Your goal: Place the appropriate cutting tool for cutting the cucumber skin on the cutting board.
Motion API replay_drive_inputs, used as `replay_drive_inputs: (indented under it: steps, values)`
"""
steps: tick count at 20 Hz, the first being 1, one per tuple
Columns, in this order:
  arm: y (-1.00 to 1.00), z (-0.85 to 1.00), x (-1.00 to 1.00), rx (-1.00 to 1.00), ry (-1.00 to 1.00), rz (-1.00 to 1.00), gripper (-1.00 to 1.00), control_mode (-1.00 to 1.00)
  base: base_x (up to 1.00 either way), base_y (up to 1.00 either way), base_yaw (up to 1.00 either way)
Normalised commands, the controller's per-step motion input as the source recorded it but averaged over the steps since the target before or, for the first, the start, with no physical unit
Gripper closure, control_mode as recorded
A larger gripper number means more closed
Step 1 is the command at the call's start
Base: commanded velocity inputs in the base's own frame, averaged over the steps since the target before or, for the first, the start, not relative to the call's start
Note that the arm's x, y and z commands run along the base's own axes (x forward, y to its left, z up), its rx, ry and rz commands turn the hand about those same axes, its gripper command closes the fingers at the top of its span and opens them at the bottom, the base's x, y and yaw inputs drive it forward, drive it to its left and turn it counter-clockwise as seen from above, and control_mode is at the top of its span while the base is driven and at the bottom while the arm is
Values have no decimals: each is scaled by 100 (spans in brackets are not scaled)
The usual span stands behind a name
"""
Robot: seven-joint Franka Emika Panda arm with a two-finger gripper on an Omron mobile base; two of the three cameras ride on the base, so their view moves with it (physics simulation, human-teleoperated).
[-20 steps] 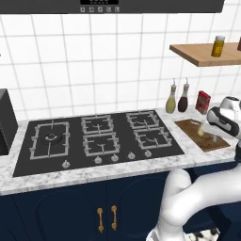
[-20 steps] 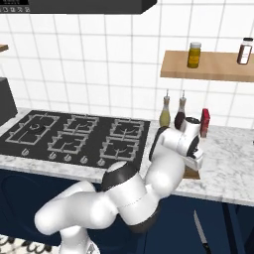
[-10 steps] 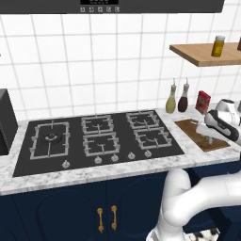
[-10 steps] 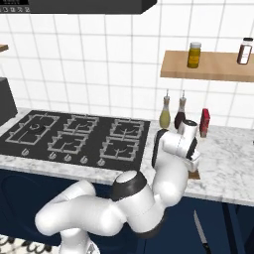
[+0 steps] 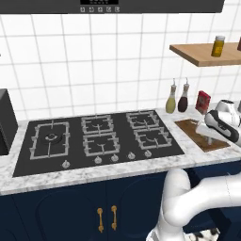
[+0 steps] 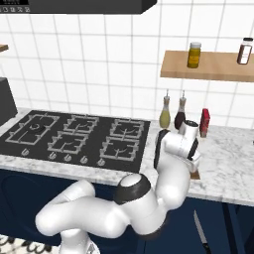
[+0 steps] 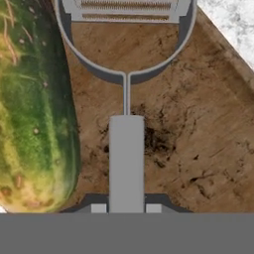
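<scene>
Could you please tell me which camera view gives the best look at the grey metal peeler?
The hand view: the grey metal Y-shaped peeler is held close up in the gripper over the dark brown wooden cutting board, beside the yellow-green cucumber. In the left base view it is a small pale sliver; in the right base view the arm covers that spot.

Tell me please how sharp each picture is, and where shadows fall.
Hand view: the peeler is crisp, while the cucumber and cutting board textures look soft and smeared; a faint dark edge shows under the peeler's ring. Left base view: even light, the board small and coarse. Right base view: sharp, no visible shade beneath the wall shelf.
</scene>
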Motion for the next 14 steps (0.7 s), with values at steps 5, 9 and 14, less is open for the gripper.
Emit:
replay_drive_inputs:
  steps: [5, 9, 14]
  values:
    - [-3, 0, 0, 0, 0, 0, -100, -100, 0, 0, 0]
    - [-11, 34, -2, 1, 0, 0, -100, -100, 0, 0, 0]
    - [-2, 90, -56, 0, -3, 0, -100, -100, 0, 0, 0]
